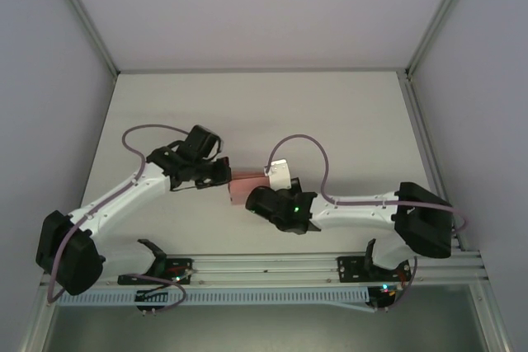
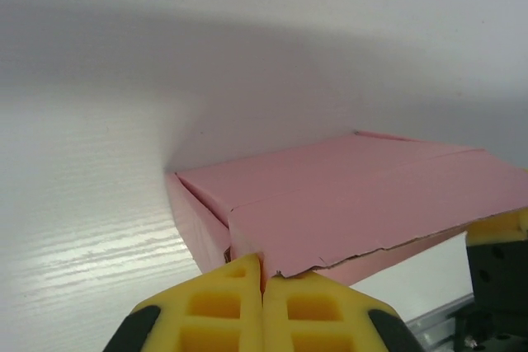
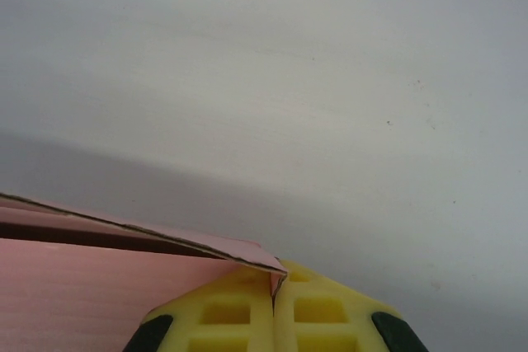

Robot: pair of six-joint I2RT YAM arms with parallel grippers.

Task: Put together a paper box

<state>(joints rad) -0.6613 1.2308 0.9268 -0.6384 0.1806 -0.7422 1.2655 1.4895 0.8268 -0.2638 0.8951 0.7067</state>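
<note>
The pink paper box (image 1: 240,187) stands between the two arms near the table's middle, partly hidden by them. In the left wrist view the paper box (image 2: 355,195) is a shallow folded shape with a flap on top and a ragged near edge. My left gripper (image 2: 264,274) is shut on that near edge, its yellow fingertips (image 2: 227,302) pressed together. My right gripper (image 3: 275,282) is shut on a corner of the paper box (image 3: 74,286), whose top flap runs off to the left. From above, the left gripper (image 1: 224,172) and right gripper (image 1: 252,198) meet at the box.
The white table (image 1: 330,113) stretches back to grey walls on three sides. A white camera mount sits on the right gripper by the box. An aluminium rail (image 1: 272,265) with the arm bases runs along the near edge.
</note>
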